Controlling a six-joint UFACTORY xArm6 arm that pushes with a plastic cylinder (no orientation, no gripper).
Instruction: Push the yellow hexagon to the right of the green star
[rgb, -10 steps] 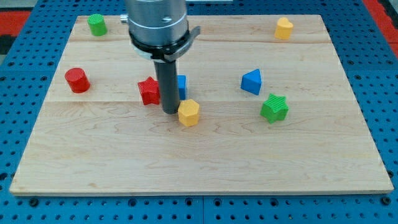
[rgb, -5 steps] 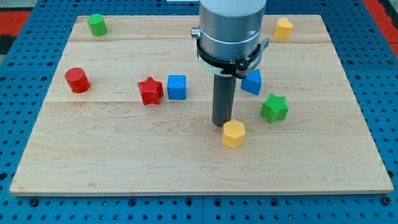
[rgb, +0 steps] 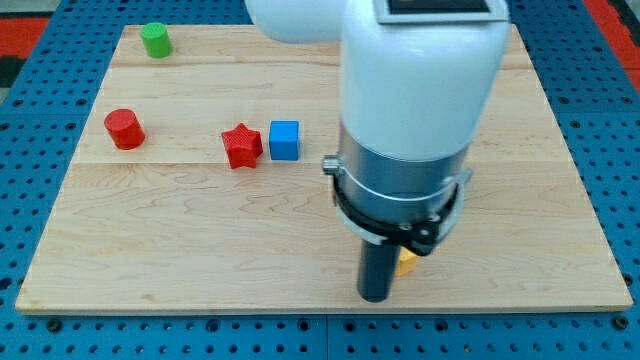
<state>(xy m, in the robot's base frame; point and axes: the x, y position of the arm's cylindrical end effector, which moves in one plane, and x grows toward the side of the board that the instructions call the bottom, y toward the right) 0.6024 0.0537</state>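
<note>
Your arm looms low over the table (rgb: 150, 250), my tip (rgb: 374, 297) touching the yellow hexagon (rgb: 406, 262) near the view's bottom. Since earlier, both slid down-right; the green star is now hidden.

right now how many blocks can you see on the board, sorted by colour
green: 1, the cylinder
red: 2, the cylinder and the star
blue: 1, the cube
yellow: 1, a sliver of a block just right of my tip
total: 5 in sight; the arm covers much of the board's right half, so others may be hidden
</note>
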